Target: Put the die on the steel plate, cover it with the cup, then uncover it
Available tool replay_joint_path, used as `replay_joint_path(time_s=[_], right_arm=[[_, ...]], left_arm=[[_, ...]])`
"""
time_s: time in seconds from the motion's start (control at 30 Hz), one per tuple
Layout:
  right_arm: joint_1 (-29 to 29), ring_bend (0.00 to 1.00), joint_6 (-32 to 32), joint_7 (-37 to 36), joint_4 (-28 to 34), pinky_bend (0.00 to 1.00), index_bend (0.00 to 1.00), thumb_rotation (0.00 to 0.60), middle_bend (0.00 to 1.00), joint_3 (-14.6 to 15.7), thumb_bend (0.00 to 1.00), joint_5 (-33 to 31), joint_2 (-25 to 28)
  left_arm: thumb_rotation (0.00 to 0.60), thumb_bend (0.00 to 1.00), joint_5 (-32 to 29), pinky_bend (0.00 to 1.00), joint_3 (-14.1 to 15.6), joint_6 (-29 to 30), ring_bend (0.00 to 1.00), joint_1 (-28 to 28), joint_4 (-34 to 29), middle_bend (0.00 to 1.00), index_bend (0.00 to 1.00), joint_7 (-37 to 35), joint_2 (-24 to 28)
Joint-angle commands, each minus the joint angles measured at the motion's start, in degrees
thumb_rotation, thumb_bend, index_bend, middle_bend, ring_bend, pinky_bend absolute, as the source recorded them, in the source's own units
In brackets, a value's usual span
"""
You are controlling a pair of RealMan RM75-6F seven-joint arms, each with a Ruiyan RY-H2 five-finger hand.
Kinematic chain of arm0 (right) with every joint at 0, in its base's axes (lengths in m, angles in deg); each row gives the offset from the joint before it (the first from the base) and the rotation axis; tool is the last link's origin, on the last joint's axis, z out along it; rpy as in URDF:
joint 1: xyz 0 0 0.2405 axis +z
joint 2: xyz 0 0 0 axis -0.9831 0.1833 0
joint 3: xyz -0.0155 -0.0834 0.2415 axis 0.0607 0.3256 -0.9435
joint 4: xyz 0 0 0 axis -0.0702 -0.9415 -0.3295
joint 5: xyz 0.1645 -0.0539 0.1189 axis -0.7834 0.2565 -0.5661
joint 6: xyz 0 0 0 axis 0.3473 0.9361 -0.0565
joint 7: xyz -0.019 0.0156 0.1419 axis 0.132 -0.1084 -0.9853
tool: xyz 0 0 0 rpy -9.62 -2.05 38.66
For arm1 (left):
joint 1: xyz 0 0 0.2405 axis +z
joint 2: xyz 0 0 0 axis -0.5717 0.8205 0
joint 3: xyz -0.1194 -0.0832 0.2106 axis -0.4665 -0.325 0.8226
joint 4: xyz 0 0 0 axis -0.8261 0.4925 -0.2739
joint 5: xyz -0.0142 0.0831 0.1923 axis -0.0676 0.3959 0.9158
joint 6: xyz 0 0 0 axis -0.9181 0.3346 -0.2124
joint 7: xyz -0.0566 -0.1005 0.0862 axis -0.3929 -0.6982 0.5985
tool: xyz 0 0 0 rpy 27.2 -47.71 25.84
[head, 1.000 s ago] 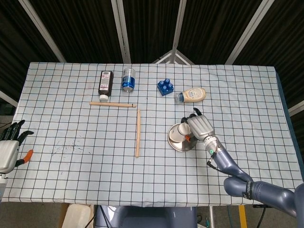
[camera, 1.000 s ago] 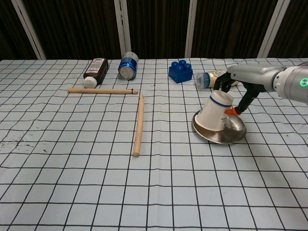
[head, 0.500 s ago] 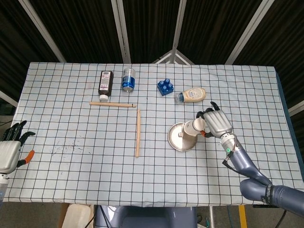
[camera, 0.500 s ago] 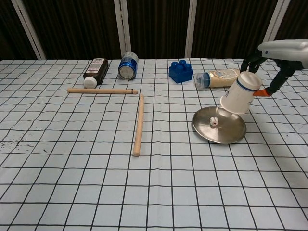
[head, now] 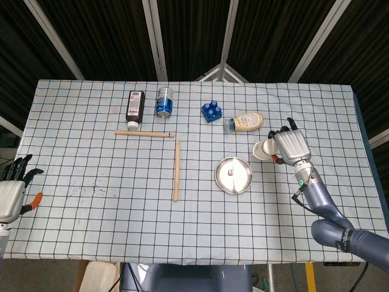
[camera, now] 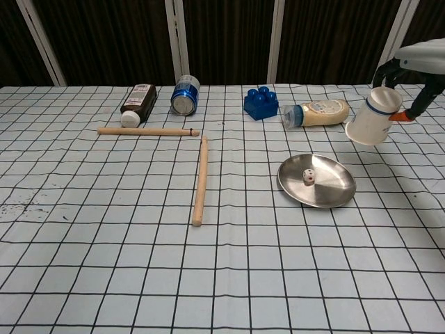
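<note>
Steel plate (camera: 335, 191) holds one white die (camera: 306, 176); your right hand (head: 292, 146) grips one tilted paper cup (camera: 373, 119) aloft; left hand (head: 12, 194) spread, holding nothing.

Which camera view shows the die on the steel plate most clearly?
The chest view. There the die is a distinct white cube with visible dots, lying on the steel plate, uncovered. The head view shows it only as a tiny pale speck on the plate, with no dots visible.
</note>
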Motion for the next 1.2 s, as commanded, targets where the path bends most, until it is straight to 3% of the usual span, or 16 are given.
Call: replay_joint_path(time_s=[0.03, 0.3, 0.67, 0.8, 0.97, 1.07, 1.2], right_arm=[[0.7, 0.27, -3.7, -1.1, -6.0, 0.00, 0.52, 0.600, 0.45, 0.6, 0.39, -1.8, -2.6], [0.4, 0.27, -11.4, -7.5, -15.6, 0.00, 0.52, 0.600, 0.45, 1.4, 0.39, -2.6, -5.8], [-1.0, 0.26, -12.8, -15.1, -18.9, 0.00, 0.52, 0.600, 0.45, 1.5, 0.40, 2.6, -6.5], [-1.2, 0.21, -13.6, -15.9, -19.3, 0.00, 0.36, 0.600, 0.39, 1.9, 0.38, 3.5, -6.1], [-1.1, 0.08, -14.8, -14.4, -19.3, 0.00, 0.09, 0.600, 0.17, 2.8, 0.25, 3.2, -5.2], [-1.2, 0.02, -14.1, -13.3, -17.3, 0.00, 0.02, 0.600, 0.10, 2.5, 0.22, 2.3, -4.0], [-1.5, 0.00, -12.6, -10.9, -13.8, 0.00, 0.00, 0.600, 0.04, 2.5, 0.17, 1.4, -1.7]], left_arm=[[0.600, 0.47, -0.3, 0.10, -0.1, -0.2, 0.00, 0.0, 0.1, 0.00, 0.27, 0.2, -0.1], [0.600, 0.47, -1.3, 0.10, -0.4, -1.0, 0.00, -0.4, 0.5, 0.00, 0.27, 1.1, -0.6], [0.600, 0.47, -1.7, 0.10, -0.4, -1.4, 0.00, -0.7, 0.5, 0.00, 0.28, 2.5, -1.2], [0.600, 0.47, -1.7, 0.10, -0.3, -1.7, 0.00, -0.8, 0.5, 0.00, 0.28, 2.8, -1.3], [0.600, 0.47, -1.9, 0.10, -0.4, -1.6, 0.00, -0.7, 0.5, 0.00, 0.28, 2.7, -1.2], [0.600, 0.47, -2.0, 0.10, -0.4, -1.8, 0.00, -0.8, 0.5, 0.00, 0.28, 2.7, -1.2], [0.600, 0.47, -1.8, 0.10, -0.3, -1.8, 0.00, -0.8, 0.4, 0.00, 0.28, 2.6, -1.2]])
